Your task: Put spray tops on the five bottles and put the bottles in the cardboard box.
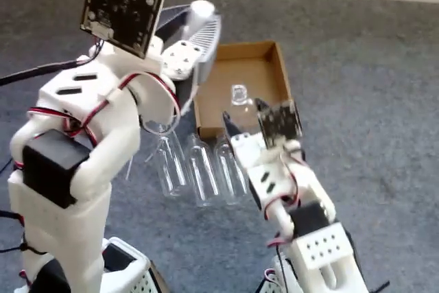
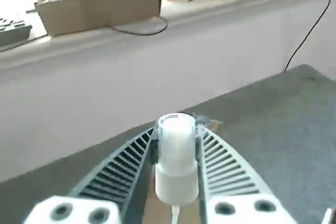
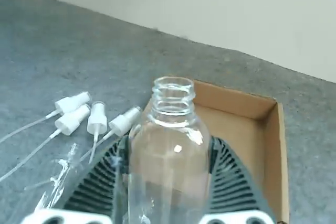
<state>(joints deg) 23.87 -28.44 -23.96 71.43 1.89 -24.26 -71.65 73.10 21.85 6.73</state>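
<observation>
The grey bench (image 1: 370, 101) lies under both end effectors. The left arm (image 1: 89, 142) rises high over it, and its left end effector (image 2: 176, 129) is held up in the air, clamped on a white spray top (image 2: 176, 161). The top stands upright between the ribbed fingers (image 2: 226, 171), with its head level with their tips and its thin tube hanging down between them. The right arm (image 1: 295, 204) is lower, and its right end effector (image 3: 169, 148) is closed on a clear bottle (image 3: 168, 166). The bottle sits upright in the grip, its open mouth standing above the fingertips. The box (image 1: 274, 66) lies open just ahead of the right end effector, so that the held bottle's neck shows in front of the box's floor. The box is below the left end effector and a little to one side of it. Three more bottles (image 1: 202, 169) lie on their sides on the bench, side by side, just beside the right end effector on the side toward the left arm. Their necks point to the box's near wall. Four spray tops (image 3: 97, 119) lie on the bench ahead of the right end effector and outside the box. Their heads are close together and their tubes trail away from it.
</observation>
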